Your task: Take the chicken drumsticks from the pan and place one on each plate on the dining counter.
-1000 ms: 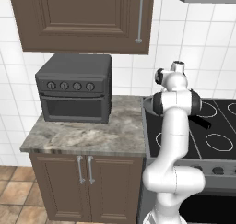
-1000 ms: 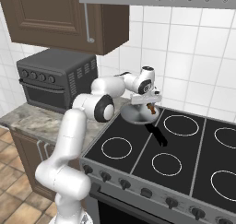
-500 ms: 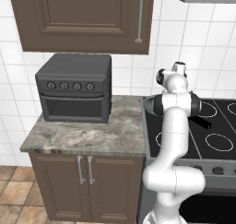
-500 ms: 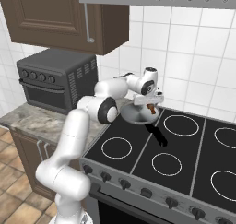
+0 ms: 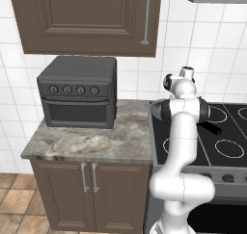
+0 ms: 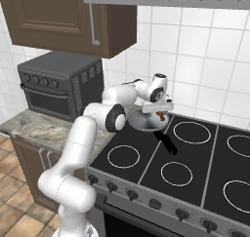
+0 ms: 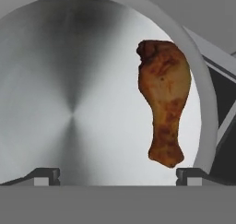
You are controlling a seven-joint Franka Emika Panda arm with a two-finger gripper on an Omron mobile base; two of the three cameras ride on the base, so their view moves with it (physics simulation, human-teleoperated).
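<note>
Stove [image 6: 195,167] fills the lower right of the right base view; pan [image 7: 69,103] spans the hand view, one drumstick [image 7: 163,105] at its right. Gripper [image 7: 118,174], jaws wide and empty, hovers above: pick-up step. Next, probably centre on the meat and descend.

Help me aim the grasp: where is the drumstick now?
In the hand view, the drumstick lies inside the pan, near its right rim, just above the open gripper.

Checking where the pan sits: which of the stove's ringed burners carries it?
The rear-left burner, next to the marble counter. The pan covers it below the open gripper, while the other burners show bare white rings.
</note>
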